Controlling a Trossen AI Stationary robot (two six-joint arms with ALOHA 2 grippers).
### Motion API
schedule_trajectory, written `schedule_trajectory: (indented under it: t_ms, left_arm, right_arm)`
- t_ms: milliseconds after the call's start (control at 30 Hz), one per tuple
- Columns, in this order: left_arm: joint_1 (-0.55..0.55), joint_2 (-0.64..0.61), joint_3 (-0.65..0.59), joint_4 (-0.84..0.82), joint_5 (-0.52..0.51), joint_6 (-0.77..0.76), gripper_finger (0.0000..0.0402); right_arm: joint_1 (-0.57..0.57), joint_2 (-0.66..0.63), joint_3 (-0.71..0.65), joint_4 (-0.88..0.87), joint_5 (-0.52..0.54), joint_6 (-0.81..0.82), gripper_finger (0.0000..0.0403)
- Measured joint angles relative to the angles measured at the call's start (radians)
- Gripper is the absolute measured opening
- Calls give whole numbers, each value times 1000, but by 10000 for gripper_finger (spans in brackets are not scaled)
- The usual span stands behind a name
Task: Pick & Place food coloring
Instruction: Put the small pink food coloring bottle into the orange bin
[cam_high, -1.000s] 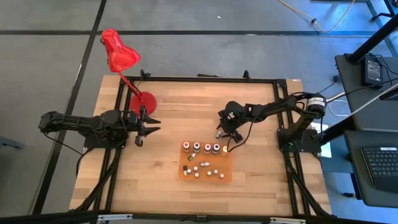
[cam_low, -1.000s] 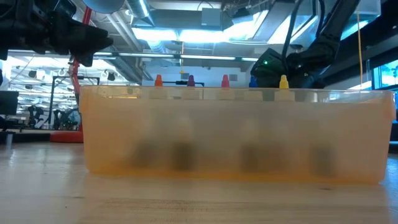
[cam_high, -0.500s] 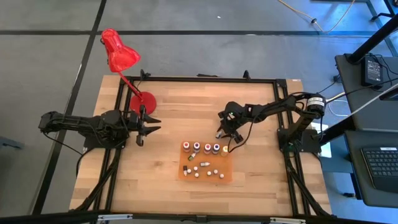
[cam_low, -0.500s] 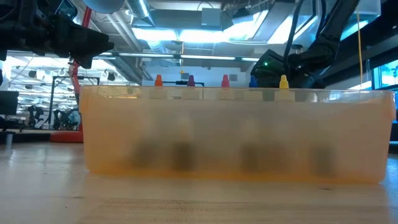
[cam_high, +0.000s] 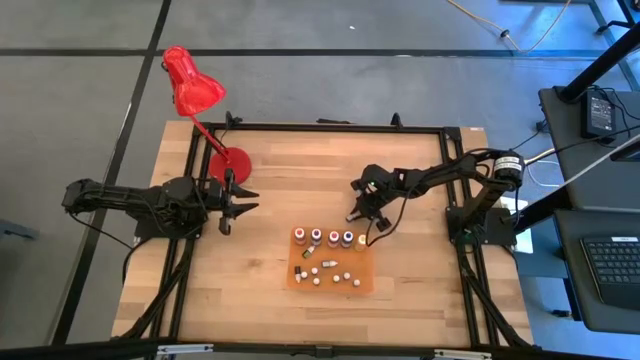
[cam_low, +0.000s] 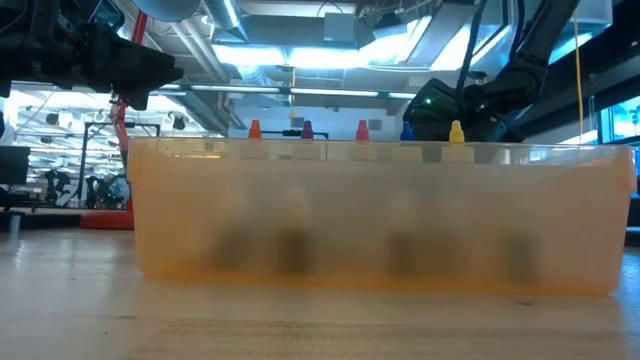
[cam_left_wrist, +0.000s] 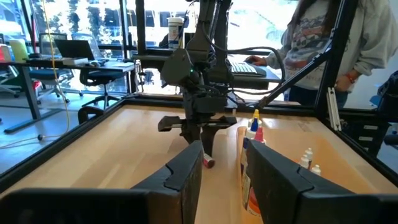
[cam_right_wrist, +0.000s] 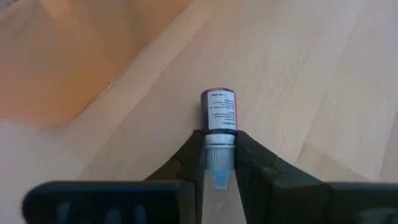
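Observation:
An orange tray near the table's middle holds several food coloring bottles; some stand in a row along its far side and smaller ones lie about. One more food coloring bottle, dark with a pale label, lies on the wood just beyond the tray's far right corner. My right gripper is shut on it. My left gripper hovers open over the table's left half, nothing between its fingers. My right gripper pinches the lying bottle at its pale neck, just behind the bluish cap, between its two fingers. The fingers run along the bottle from its cap end. The bottle's dark body lies on the wood, its base pointing away from the gripper.
A red desk lamp stands at the far left, its round base close behind my left gripper. A black frame rims the table. Bare wood lies left of the tray. A person stands beyond the table's right side.

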Motion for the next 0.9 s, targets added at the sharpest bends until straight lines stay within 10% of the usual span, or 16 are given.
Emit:
schedule_trajectory:
  t_ms: [400,900]
  left_arm:
    - [0,0,0,0,1,0,122]
    - [0,0,0,1,10,-26,125]
  right_arm:
    - [-5,-164,6,-32,244,182,68]
    - [229,-459,522,-756,755,649,68]
